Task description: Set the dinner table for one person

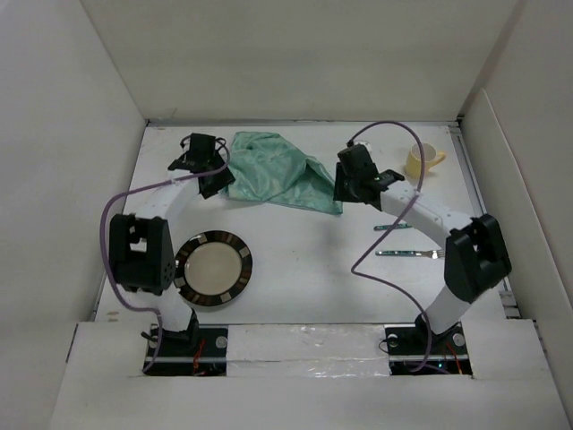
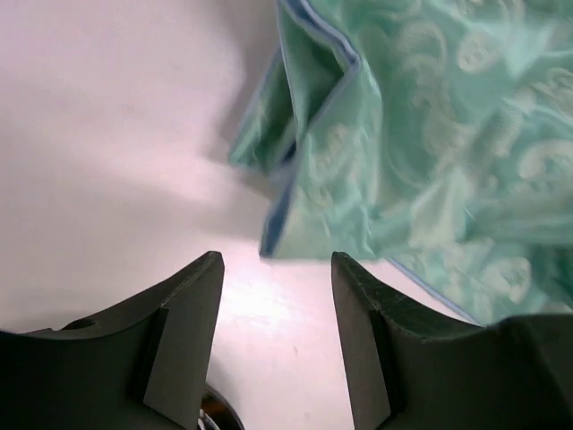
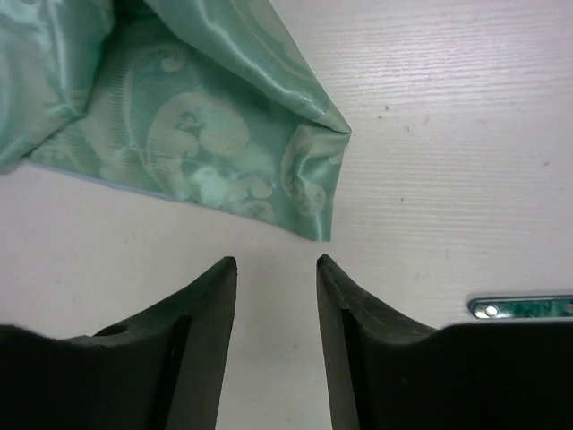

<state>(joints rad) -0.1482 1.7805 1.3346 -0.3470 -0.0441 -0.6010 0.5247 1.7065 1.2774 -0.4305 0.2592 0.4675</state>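
Observation:
A sea-green patterned cloth (image 1: 277, 170) lies crumpled at the back middle of the white dinner table (image 1: 304, 269). My left gripper (image 1: 218, 184) is open and empty just off the cloth's left corner (image 2: 295, 233). My right gripper (image 1: 340, 193) is open and empty just off the cloth's right corner (image 3: 318, 193). A round plate (image 1: 213, 269) with a dark patterned rim sits at the front left. A yellow mug (image 1: 423, 160) stands at the back right. Two green-handled pieces of cutlery (image 1: 405, 253) lie at the right; one handle shows in the right wrist view (image 3: 524, 307).
White walls enclose the table on the left, back and right. The left arm's body (image 1: 139, 251) stands over the plate's left side. Purple cables (image 1: 376, 269) loop over the table beside each arm.

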